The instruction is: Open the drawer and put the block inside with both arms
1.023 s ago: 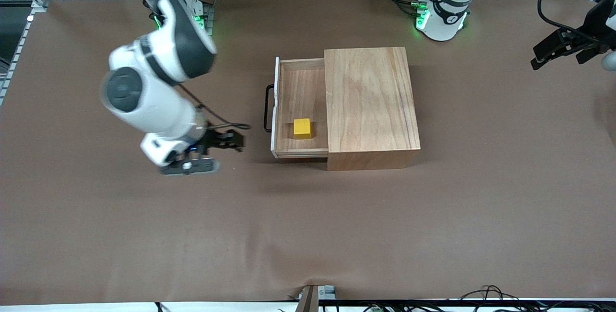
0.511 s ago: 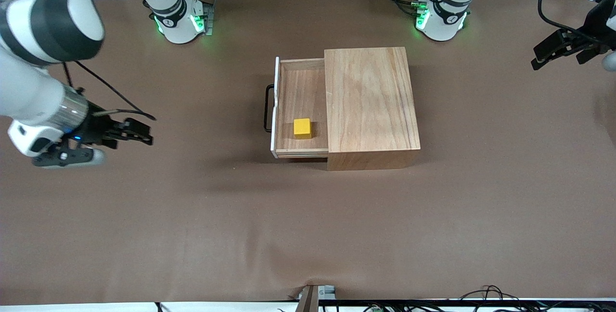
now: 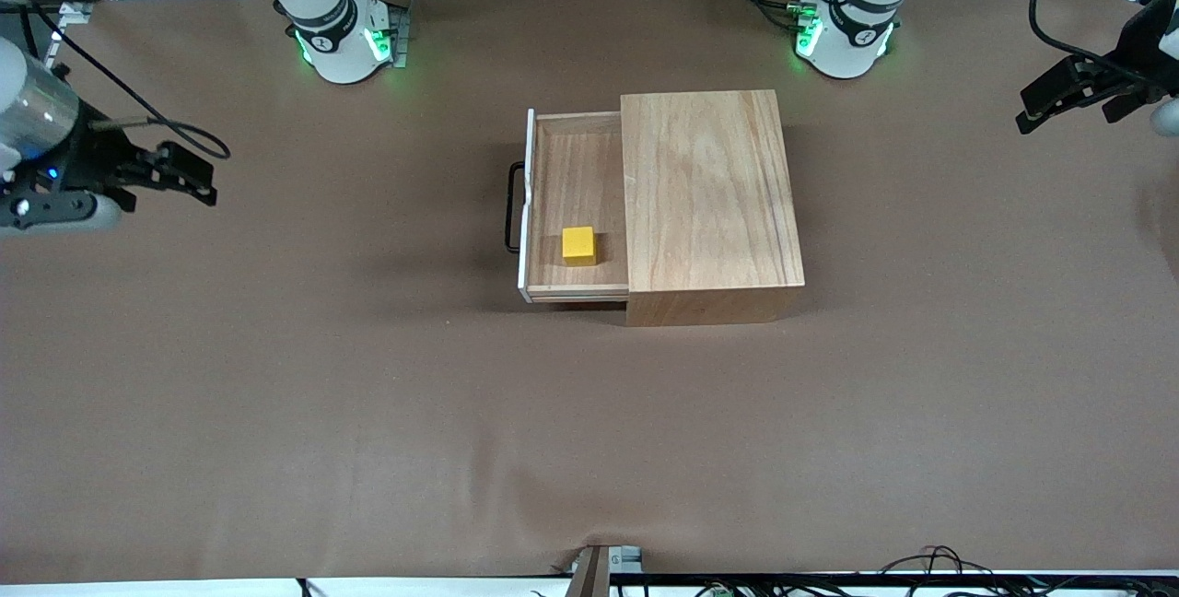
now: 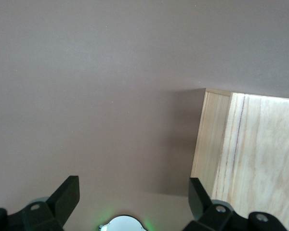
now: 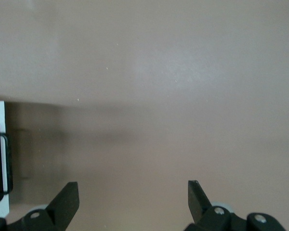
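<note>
Drawer (image 3: 576,201) stands pulled out of the wooden box (image 3: 709,201) toward the right arm's end of the counter (image 3: 368,394), and the yellow block (image 3: 578,245) lies inside it, toward the side nearer to the front camera, about midway between the front panel and the box's opening; the black handle (image 3: 513,207) on the white-edged front panel is free, nothing touches it. A brown cover lies over the whole counter, smooth and plain; along its upper edge I see metal frames, cables and some orange things that I cannot make out; both round bases glow green. The right end effector (image 3: 189,175) hangs over the bare counter at the right arm's end, well apart from the drawer, fingers spread wide and holding nothing; most of this arm is cut off at the edge. The left end effector (image 3: 1045,109) waits over the left arm's end of the counter; in its wrist view the fingers (image 4: 62,199) are spread too, empty, with a corner of the box below.
</note>
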Controlling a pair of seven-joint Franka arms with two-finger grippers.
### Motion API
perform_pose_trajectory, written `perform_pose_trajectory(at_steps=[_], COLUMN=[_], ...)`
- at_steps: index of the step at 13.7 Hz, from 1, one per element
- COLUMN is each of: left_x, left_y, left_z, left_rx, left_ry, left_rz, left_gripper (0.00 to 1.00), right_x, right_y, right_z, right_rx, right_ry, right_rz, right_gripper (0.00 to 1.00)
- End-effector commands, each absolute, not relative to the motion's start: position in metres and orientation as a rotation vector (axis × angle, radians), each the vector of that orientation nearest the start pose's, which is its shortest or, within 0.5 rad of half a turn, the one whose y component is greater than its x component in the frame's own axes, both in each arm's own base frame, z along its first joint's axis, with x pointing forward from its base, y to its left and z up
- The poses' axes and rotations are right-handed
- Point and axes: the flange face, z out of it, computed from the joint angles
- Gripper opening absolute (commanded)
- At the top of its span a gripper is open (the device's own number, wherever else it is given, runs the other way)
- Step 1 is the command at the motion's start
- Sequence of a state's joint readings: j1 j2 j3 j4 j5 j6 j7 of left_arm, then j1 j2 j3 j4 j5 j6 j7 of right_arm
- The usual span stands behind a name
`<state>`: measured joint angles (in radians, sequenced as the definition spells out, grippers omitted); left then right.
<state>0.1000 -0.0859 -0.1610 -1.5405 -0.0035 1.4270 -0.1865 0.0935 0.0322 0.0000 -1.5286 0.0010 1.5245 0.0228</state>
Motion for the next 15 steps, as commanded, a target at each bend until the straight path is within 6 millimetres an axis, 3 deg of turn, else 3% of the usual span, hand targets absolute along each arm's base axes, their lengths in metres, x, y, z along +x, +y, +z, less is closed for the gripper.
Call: perform_pose_trajectory(at_steps=[1,8,15], left_x=[0.501,0.499,0.501], left_y=[-0.033,-0.022,-0.018], left_z=[0.677,0.680,0.682], left_rx=[-3.122,-3.119,-3.123], left_ry=[-0.187,-0.219,-0.195], left_rz=[0.024,0.022,0.011], left_gripper=[1.00,1.00,1.00], right_x=[0.534,0.532,0.534], right_y=[0.046,0.013,0.013], right_z=[0.638,0.643,0.642], right_rx=[-3.168,-3.168,-3.124], right_ry=[-0.114,-0.063,0.060], right_rz=[0.058,0.053,0.061], right_gripper=[1.00,1.00,1.00])
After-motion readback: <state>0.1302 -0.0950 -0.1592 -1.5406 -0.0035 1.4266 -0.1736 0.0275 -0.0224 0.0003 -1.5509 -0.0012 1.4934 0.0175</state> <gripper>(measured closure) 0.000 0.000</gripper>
